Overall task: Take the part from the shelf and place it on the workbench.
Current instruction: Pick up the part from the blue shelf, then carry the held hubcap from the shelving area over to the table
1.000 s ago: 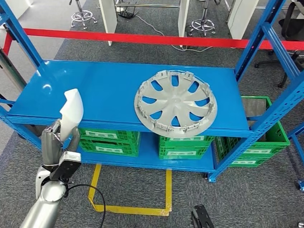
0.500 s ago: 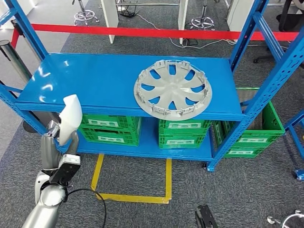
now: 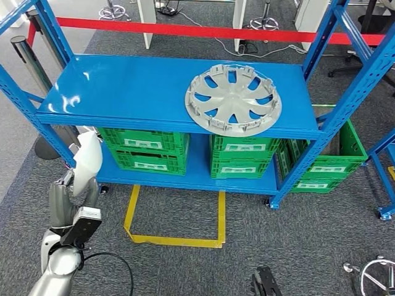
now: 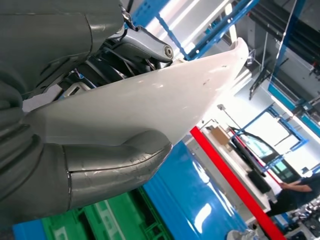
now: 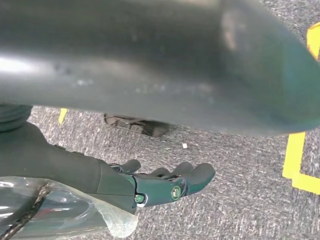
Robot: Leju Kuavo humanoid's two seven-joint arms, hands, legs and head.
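White part (image 3: 87, 162) — pinched between thumb and fingers of left hand (image 3: 70, 197), now carried lower and off the blue shelf (image 3: 139, 92) front edge, workbench unseen — right hand (image 5: 166, 184) hanging, fingers loosely extended, empty.

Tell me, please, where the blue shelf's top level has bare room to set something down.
The top shelf is bare across its left and middle, from the left blue upright to the silver wheel cover. The right portion is crowded: the cover spans almost front to back. Below, green crates fill the lower level. The left hand holds a white part.
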